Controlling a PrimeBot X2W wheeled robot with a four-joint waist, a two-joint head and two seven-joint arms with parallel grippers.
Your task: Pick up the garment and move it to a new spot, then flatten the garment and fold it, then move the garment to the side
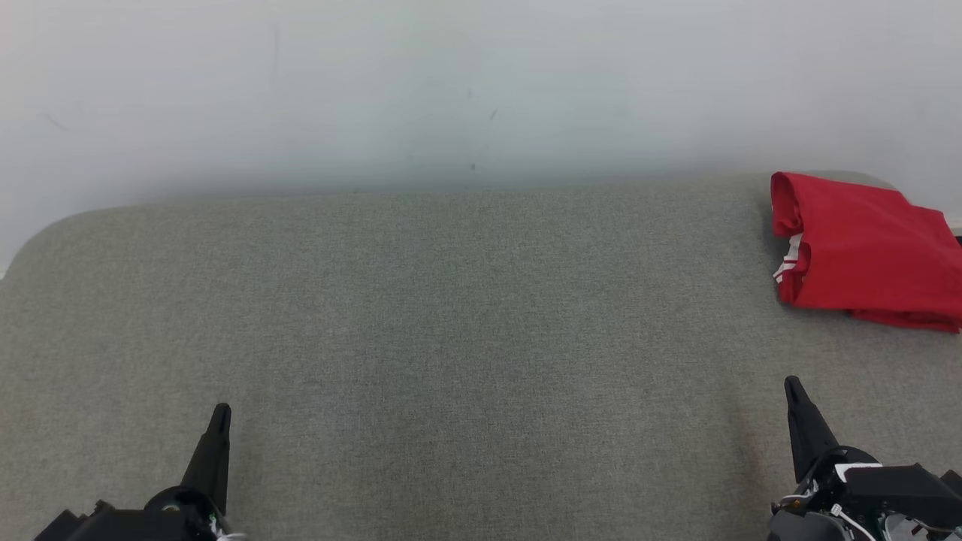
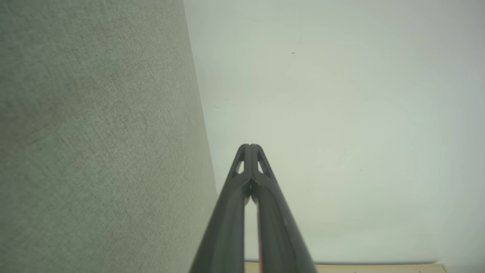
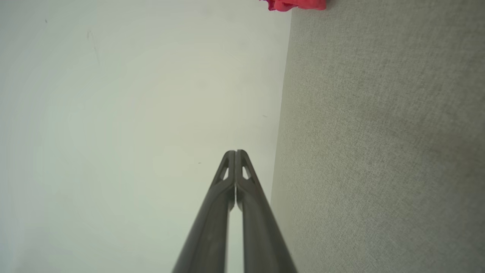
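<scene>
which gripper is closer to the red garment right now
The right gripper, at the head view's lower right, with the folded red garment lying just ahead of it at the far right. The left gripper sits at the lower left, much farther away.

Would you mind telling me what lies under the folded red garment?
The red garment rests on the grey fabric tabletop, near its far right corner. Whatever lies directly beneath its folds is covered, so I cannot tell.
</scene>
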